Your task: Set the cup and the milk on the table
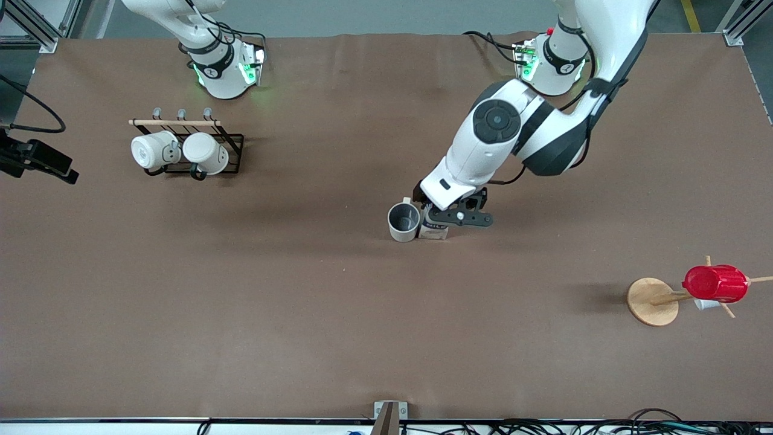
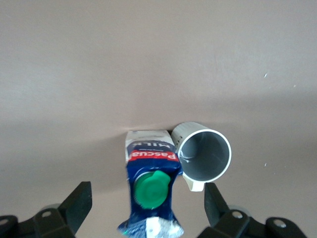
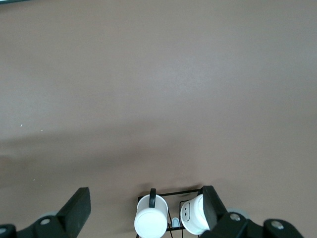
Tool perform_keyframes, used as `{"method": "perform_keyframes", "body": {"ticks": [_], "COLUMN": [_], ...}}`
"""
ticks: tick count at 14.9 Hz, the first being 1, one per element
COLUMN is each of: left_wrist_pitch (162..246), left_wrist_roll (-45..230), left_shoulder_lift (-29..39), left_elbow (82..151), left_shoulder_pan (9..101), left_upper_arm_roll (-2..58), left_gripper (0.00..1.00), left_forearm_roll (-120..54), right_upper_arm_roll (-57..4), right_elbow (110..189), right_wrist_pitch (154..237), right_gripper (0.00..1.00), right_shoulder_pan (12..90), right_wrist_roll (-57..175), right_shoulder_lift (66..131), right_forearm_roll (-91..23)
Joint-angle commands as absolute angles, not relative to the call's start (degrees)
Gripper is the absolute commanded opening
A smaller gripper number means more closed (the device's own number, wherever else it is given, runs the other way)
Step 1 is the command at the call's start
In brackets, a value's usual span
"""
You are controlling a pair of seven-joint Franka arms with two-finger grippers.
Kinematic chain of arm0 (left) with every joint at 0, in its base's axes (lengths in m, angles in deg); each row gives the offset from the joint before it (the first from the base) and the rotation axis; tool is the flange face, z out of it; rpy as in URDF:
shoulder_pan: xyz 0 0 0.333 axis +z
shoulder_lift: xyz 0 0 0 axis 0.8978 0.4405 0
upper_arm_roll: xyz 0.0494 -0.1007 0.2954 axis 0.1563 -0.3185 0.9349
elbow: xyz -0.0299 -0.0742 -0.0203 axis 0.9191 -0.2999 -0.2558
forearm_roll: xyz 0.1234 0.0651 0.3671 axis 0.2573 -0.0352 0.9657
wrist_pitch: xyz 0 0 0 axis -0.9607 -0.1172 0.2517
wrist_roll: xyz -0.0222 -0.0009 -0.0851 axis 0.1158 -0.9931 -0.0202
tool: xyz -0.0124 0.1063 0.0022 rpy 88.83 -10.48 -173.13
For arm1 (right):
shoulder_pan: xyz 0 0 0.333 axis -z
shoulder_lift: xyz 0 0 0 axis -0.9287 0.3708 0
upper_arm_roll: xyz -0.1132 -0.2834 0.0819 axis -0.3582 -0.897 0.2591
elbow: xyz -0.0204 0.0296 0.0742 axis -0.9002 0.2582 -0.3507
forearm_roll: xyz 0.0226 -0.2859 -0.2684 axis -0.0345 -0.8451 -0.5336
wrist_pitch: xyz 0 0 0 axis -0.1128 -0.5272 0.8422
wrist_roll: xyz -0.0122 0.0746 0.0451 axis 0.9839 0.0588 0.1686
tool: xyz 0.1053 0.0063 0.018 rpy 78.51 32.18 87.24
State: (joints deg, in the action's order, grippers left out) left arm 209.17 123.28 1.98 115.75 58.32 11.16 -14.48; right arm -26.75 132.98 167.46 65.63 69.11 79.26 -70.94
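The cup (image 1: 403,221), cream-beige with a dark grey inside, stands upright on the brown table (image 1: 241,302) near its middle. The milk (image 1: 433,230), a blue and white carton, stands beside it toward the left arm's end, and the two touch. My left gripper (image 1: 445,219) is right above the milk. In the left wrist view the left gripper (image 2: 147,198) is open, with its fingers wide apart on either side of the milk (image 2: 151,191) and off it, and the cup (image 2: 204,154) is next to it. My right gripper (image 3: 144,203) is open and empty, high over the mug rack.
A black wire rack (image 1: 232,145) holds two white mugs (image 1: 181,151) near the right arm's base. A wooden mug tree (image 1: 651,301) with a red ribbed cup (image 1: 715,283) stands toward the left arm's end. In the front view, my right gripper shows at the table's edge.
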Motion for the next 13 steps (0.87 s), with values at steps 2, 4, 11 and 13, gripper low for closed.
{"method": "perform_keyframes", "body": {"ticks": [2, 4, 11, 13], "left_wrist_pitch": [203.00, 202.02, 196.84, 194.29], "left_wrist_roll": [123.69, 122.21, 102.11, 93.68], "left_shoulder_lift": [-2.93, -4.86, -13.74, -16.46], "left_elbow": [115.22, 114.95, 115.74, 115.65], "left_shoulder_pan": [58.51, 58.42, 58.50, 58.07], "left_upper_arm_roll": [14.74, 16.94, 33.44, 38.81], "left_gripper": [1.00, 1.00, 1.00, 1.00], "left_forearm_roll": [-13.91, -14.52, -27.96, -29.38], "right_upper_arm_roll": [-26.83, -26.83, -26.74, -26.74], "right_elbow": [133.68, 133.76, 133.76, 133.76], "right_wrist_pitch": [167.45, 167.45, 167.28, 167.28], "right_gripper": [1.00, 1.00, 1.00, 1.00], "right_shoulder_pan": [65.86, 65.77, 65.68, 65.68], "right_wrist_roll": [68.57, 68.57, 65.23, 65.32], "right_shoulder_lift": [78.58, 78.50, 78.50, 78.50], "right_forearm_roll": [-70.30, -70.30, -70.38, -70.38]}}
